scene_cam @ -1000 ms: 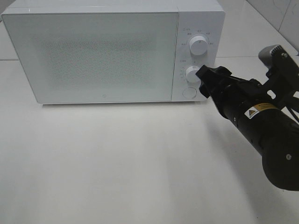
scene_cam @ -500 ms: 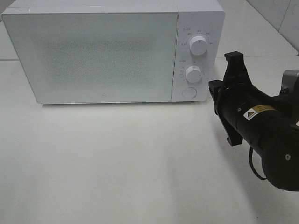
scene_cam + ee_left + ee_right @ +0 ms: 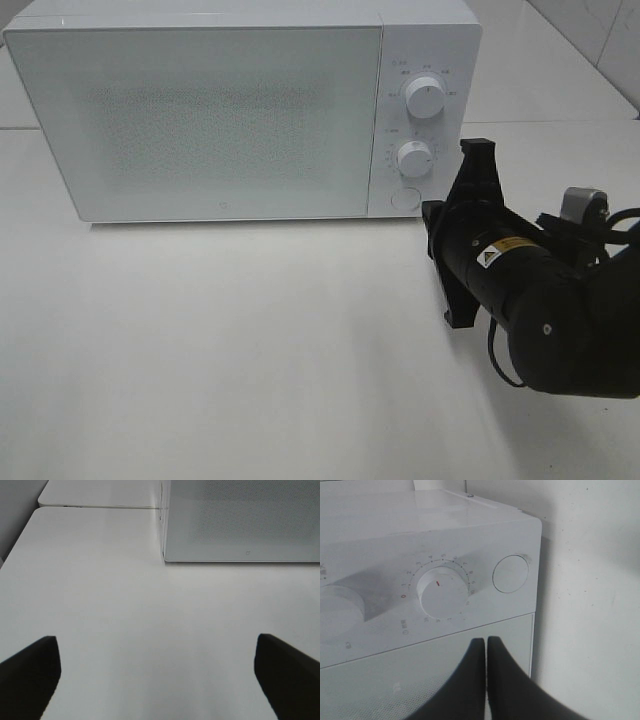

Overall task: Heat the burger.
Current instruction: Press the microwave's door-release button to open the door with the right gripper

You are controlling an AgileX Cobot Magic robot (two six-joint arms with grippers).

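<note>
change: right end effector (image 3: 486,641) has backed off the lower round white dial (image 3: 414,158) of the white box-shaped microwave oven (image 3: 220,120), now pressed together, empty | left end effector (image 3: 157,672) apart over white desk (image 3: 250,350) | burger: unseen, door closed, presumably inside | meaning: timer probably set, heating likely begun

Probably a robotics lab staged as a kitchen corner. A white household microwave (image 3: 200,120) stands at the far side of a plain white table (image 3: 250,360). Pale glossy wall tiles (image 3: 600,30) show at the far right. A black robot arm (image 3: 545,315) with a warning sticker occupies the near right.
</note>
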